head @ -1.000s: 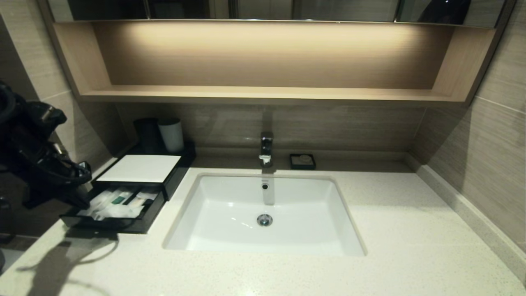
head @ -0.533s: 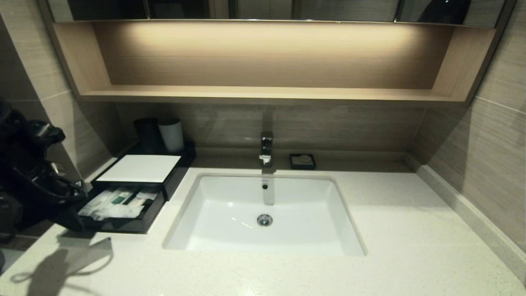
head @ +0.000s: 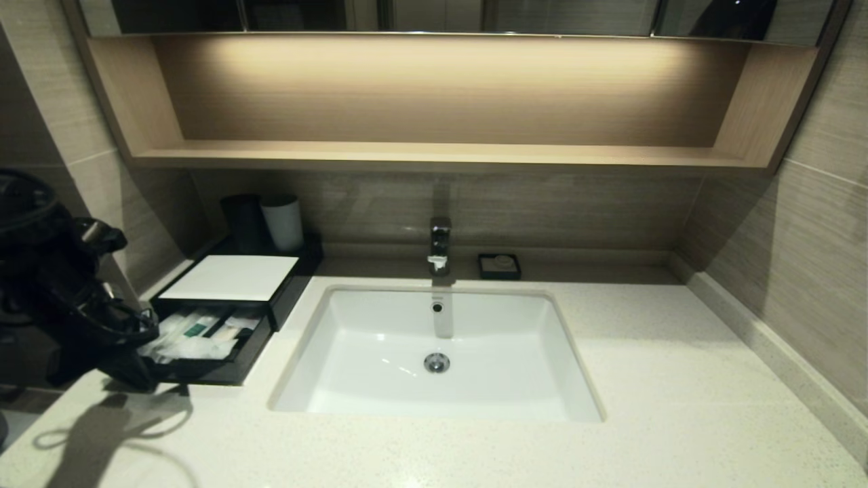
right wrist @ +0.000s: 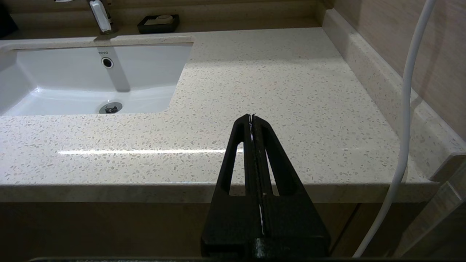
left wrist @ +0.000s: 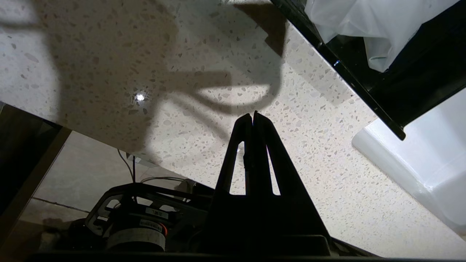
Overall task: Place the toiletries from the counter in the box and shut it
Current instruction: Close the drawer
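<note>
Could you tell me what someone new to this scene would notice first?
Probably the white basin sunk in the middle of the counter. Next, at the counter's left end, the black box with its drawer pulled out, toiletries lying inside. The left gripper, shut and empty, hangs above the counter just before that drawer.

"TOTO" in small grey letters on back inner wall of white rectangular sunken basin (right wrist: pixel 72 78), just above round overflow hole (right wrist: pixel 107 62), below chrome tap (right wrist: pixel 100 16) at counter's rear edge. Nothing else legible.
</note>
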Motion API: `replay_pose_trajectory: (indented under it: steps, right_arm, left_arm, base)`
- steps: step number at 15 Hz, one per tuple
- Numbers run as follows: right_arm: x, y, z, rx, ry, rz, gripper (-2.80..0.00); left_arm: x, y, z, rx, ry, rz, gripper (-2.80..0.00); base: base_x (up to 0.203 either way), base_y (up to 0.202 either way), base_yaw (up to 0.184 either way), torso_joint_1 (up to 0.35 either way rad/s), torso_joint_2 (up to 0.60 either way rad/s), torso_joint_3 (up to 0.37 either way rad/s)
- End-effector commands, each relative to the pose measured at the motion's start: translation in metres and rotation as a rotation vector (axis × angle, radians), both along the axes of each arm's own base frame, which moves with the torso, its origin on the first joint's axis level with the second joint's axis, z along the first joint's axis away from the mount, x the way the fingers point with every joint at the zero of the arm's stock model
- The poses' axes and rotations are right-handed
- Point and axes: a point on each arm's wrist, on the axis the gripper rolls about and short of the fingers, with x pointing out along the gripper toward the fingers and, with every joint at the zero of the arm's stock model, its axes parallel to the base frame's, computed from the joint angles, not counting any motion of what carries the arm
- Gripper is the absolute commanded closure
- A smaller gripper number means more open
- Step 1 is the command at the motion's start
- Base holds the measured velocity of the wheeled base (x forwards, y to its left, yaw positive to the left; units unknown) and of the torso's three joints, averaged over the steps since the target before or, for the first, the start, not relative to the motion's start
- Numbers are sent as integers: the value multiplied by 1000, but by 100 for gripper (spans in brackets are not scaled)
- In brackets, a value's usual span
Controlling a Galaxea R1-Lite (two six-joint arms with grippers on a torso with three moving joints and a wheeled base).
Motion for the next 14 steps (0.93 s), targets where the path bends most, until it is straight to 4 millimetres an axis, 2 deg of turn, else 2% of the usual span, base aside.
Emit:
replay_pose_trajectory:
  steps: [1,4,14]
  right_arm:
    - [0,0,0,1,1,0,0]
    - [0,0,0,1,2,0,0]
    - [0,0,0,1,1,0,0]
  left_arm:
    - [7,2,-13,-7,29,3,0]
    - [13,4,-22,4,32,5,0]
    - [24,8,-27,21,-24,5,0]
  base:
    - [0,0,0,0,0,0]
    - [0,0,0,0,0,0]
    - [0,0,0,0,0,0]
